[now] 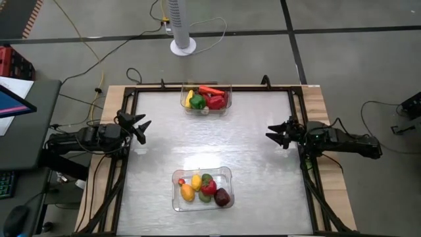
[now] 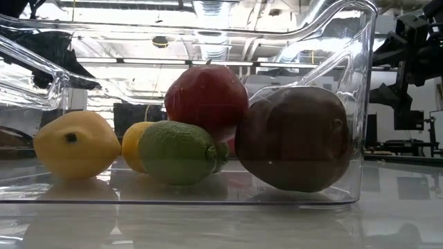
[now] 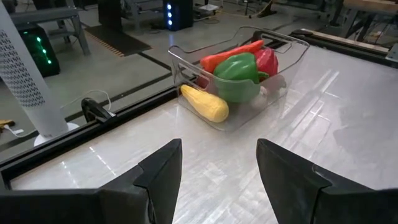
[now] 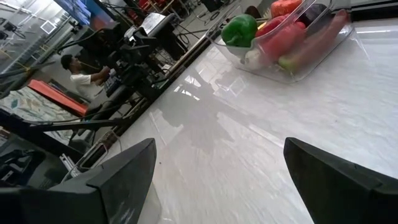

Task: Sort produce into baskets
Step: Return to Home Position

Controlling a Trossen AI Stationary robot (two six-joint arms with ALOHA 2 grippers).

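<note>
Two clear baskets of produce (image 1: pixel 208 187) stand on the counter (image 1: pixel 243 155). The near basket (image 1: pixel 176 204) shows seven pieces: two yellow, one green lime (image 2: pixel 178 152), one other green, two red, one dark maroon. The far basket (image 1: pixel 227 109) shows at least four. The left gripper (image 1: pixel 145 131) and right gripper (image 1: pixel 273 135) hover at opposite sides, fingers spread, holding nothing.

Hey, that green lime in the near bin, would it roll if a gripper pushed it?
Probably a little: the lime is rounded and lies on the clear bin's smooth floor. It likely stops soon, hemmed by a yellow fruit and a red fruit. Its skin looks matte, so grip seems fair.
</note>
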